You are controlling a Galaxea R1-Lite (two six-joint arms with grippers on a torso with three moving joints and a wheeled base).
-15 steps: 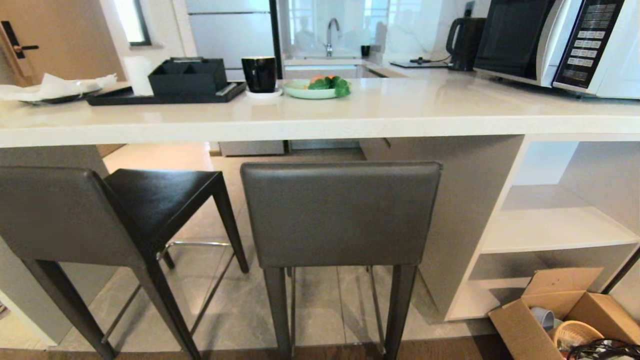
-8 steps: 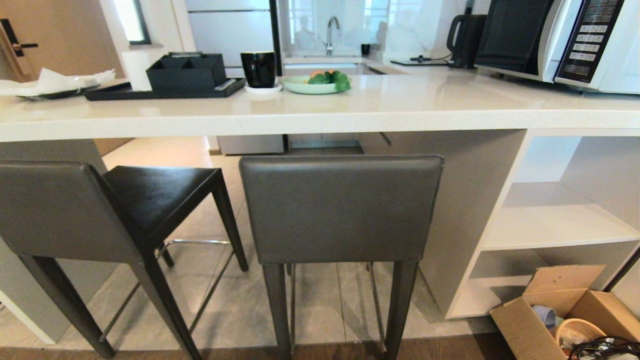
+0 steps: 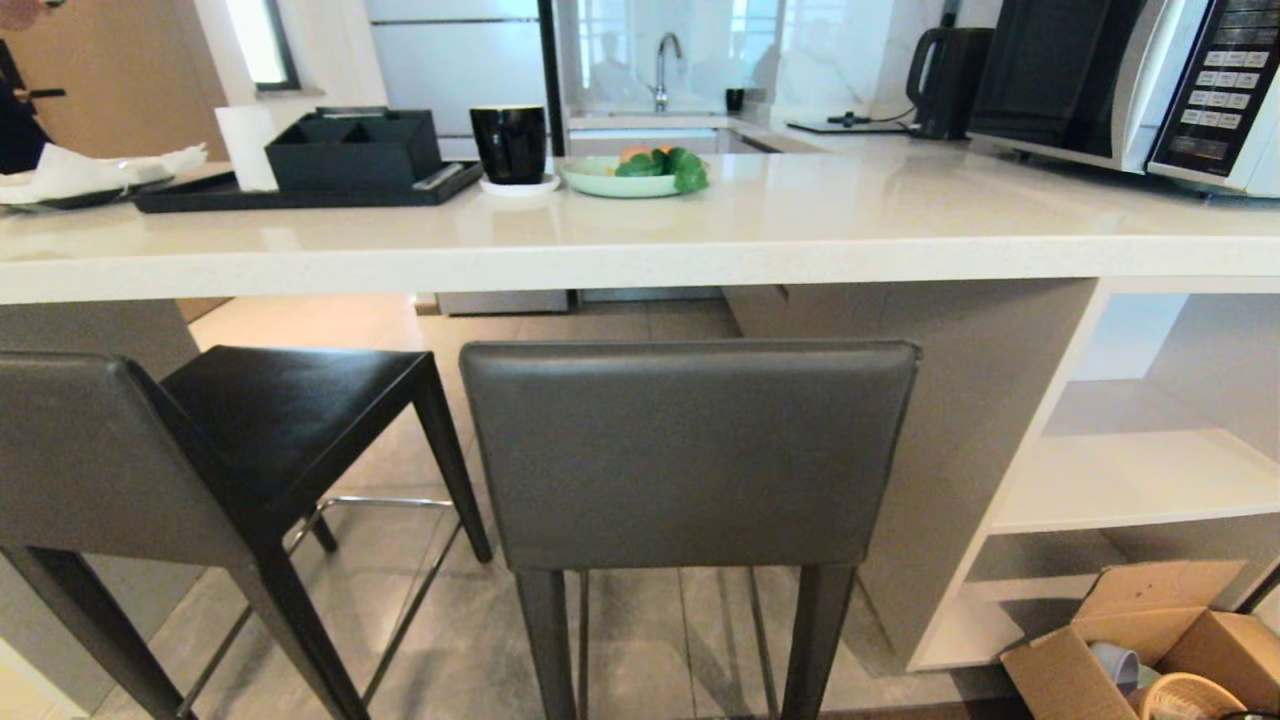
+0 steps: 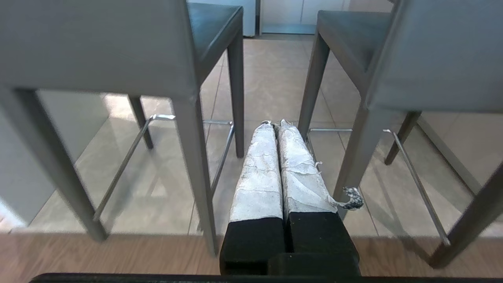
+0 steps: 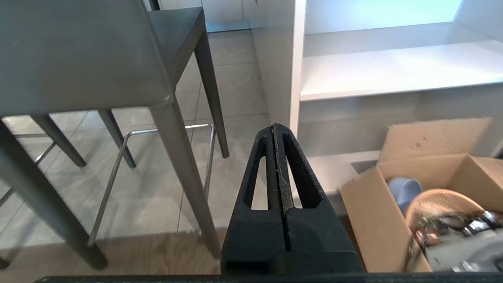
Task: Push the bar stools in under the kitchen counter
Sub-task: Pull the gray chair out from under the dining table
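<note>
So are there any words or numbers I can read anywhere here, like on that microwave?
None can be read.
Microwave: its button panel carries small markings, too small and blurred to read.
Cardboard box: no print visible.

I count two bar stools (image 3: 688, 450) (image 3: 150, 470) in front of me and one kitchen counter (image 3: 640, 255). On it stand one black mug (image 3: 510, 143), one green plate (image 3: 625, 178), one black tray (image 3: 290, 192), one kettle (image 3: 945, 68) and one microwave (image 3: 1130, 80). One cardboard box (image 3: 1150, 650) sits on the floor.
</note>
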